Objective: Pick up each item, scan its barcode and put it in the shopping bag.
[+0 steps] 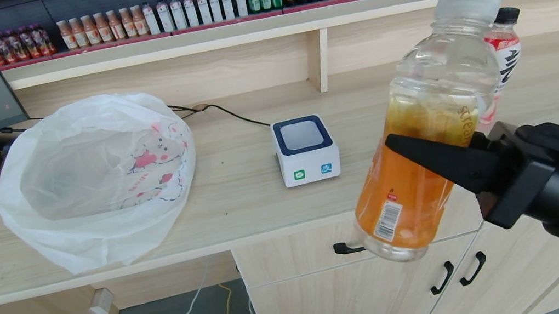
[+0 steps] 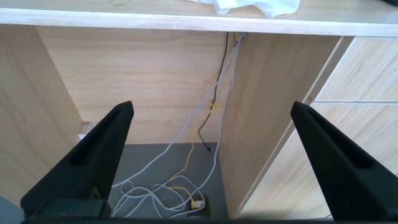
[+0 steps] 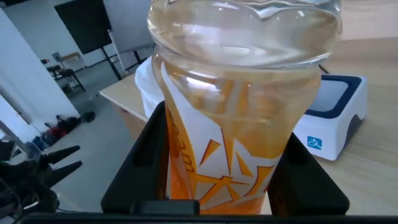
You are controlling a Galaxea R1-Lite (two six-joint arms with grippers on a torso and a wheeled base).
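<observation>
Right jaws clamped on tilted orange drink bottle (image 1: 419, 125), aloft right of barcode scanner (image 1: 305, 148). Its barcode (image 1: 387, 218) faces the robot, not the scanner window: a scan may miss, and the smooth bottle could slip. Left jaws apart, above the tabletop (image 2: 124, 18).

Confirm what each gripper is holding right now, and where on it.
Right gripper is shut on the orange drink bottle, fingers across its lower body, on the label. Left gripper is open, holding nothing.
</observation>
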